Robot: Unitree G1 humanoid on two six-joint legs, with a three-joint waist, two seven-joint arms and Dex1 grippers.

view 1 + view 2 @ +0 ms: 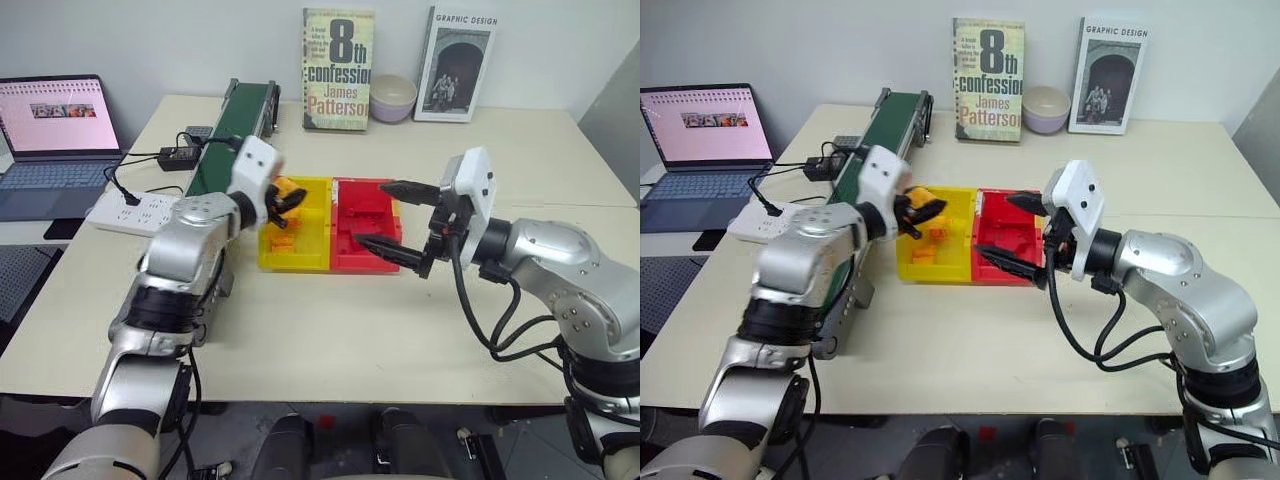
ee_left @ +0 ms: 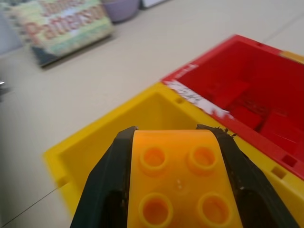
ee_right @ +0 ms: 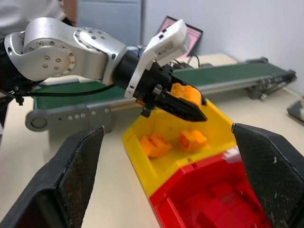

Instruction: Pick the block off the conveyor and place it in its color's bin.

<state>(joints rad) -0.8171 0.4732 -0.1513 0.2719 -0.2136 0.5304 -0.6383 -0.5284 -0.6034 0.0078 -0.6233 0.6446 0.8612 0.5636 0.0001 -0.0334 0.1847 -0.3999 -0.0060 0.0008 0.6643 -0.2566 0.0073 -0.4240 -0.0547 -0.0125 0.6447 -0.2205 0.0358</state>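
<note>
The orange-yellow block (image 2: 176,181) is clamped between the black fingers of my left gripper (image 1: 287,197), which is shut on it and hovers over the yellow bin (image 1: 320,247). Two other orange pieces (image 3: 172,141) lie inside that bin. The dark-green conveyor (image 1: 232,133) runs back to the left of the bin, behind my left arm. My right gripper (image 1: 392,221) stands open above the red bin (image 1: 375,262), its fingers (image 1: 385,250) spread wide with nothing between them.
The red bin joined to the yellow one holds red pieces (image 2: 247,114). Two books (image 1: 338,68) and a bowl (image 1: 393,97) stand at the table's back. A power strip (image 1: 135,212), cables, and a laptop (image 1: 55,140) are at the left.
</note>
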